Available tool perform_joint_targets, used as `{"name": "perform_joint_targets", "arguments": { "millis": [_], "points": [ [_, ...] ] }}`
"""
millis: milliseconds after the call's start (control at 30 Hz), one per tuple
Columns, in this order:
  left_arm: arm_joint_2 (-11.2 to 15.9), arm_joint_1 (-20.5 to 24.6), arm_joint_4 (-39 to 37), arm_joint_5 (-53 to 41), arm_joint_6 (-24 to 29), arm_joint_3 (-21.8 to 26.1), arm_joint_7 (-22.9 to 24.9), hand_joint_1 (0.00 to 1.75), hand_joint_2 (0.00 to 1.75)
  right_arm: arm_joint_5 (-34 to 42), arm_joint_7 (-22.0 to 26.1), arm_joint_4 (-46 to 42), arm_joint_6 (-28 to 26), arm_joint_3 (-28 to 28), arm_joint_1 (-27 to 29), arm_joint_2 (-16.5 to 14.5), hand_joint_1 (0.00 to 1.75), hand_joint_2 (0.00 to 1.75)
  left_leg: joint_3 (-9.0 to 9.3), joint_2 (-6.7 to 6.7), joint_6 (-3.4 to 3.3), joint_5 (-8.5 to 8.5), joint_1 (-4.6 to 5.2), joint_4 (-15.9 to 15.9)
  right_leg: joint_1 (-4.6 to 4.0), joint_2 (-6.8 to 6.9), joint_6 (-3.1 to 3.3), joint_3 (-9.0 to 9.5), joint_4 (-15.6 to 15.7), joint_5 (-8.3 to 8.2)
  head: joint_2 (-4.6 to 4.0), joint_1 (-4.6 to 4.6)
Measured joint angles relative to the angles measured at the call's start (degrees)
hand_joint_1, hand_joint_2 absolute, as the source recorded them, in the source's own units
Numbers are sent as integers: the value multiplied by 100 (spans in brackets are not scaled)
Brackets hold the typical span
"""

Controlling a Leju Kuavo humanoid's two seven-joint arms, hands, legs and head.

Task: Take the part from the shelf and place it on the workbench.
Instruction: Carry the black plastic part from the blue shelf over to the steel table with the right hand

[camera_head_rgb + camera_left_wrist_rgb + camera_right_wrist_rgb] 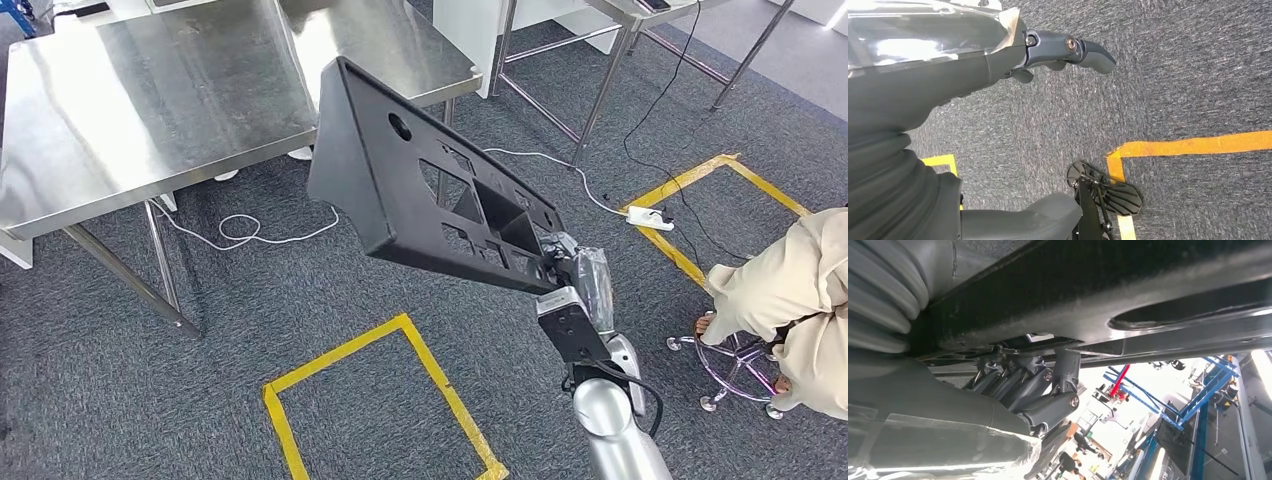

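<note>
So we're mid-carry: the right hand (566, 262) has its fingers (1013, 385) clamped on one end of the black part (430, 195), held up in the air just short of the steel workbench (150, 110). Next move, I'd guess, is reaching over the workbench, lowering the part flat and letting go. The left hand (1068, 50) hangs toward the carpet, well away from the workbench, fingers loose, holding nothing.
</note>
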State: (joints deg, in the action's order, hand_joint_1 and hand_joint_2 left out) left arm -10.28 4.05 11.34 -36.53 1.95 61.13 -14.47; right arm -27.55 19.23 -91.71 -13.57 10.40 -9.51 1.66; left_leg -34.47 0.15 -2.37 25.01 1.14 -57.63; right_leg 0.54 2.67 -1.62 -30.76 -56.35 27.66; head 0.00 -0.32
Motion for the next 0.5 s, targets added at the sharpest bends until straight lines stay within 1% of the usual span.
{"name": "perform_joint_targets", "arguments": {
  "millis": [267, 300, 367, 400, 433, 467, 500],
  "points": [
    [-20, 1, 0, 113, -110, 108, -44, 0, 175, 21, 3, 101, -2, 27, -47, 12, 175, 175, 4, 0, 1, 0, -13, 1, -1, 0, 0, 0, -1, 0, 0, -1],
    [-21, 1, 0, 117, -122, 121, -46, 0, 175, 26, 4, 110, -2, 29, -49, 16, 175, 175, -3, 0, -7, 9, -9, -7, 12, 1, -7, 5, 12, -4, 0, -1],
    [-21, 1, 0, 132, -153, 143, -49, 0, 175, 44, 11, 124, -2, 43, -59, 22, 175, 175, -7, -5, -57, 28, -7, 5, 56, 14, -52, 27, 56, -17, 0, -9],
    [-21, 1, 0, 143, -167, 151, -50, 0, 175, 53, 15, 127, -2, 55, -69, 24, 175, 175, 23, -13, -96, 18, -34, 52, 61, 15, -79, 33, 74, -17, 0, -10],
    [-25, 2, 0, 156, -178, 157, -52, 0, 175, 61, 18, 129, -2, 66, -83, 31, 175, 175, 71, -19, -128, -4, -62, 118, 58, -7, -93, 21, 27, 9, 0, -10],
    [-29, 5, -1, 166, -184, 162, -54, 0, 175, 67, 21, 132, -3, 75, -97, 39, 175, 175, 118, -25, -149, -29, -91, 175, 40, -53, -80, -49, -129, 83, 0, -8],
    [-33, 11, -1, 172, -187, 164, -55, 0, 175, 71, 23, 138, -3, 80, -108, 48, 175, 175, 161, -33, -163, -50, -117, 218, 35, -110, -53, -197, -421, 205, 0, 2]
  ]
}}
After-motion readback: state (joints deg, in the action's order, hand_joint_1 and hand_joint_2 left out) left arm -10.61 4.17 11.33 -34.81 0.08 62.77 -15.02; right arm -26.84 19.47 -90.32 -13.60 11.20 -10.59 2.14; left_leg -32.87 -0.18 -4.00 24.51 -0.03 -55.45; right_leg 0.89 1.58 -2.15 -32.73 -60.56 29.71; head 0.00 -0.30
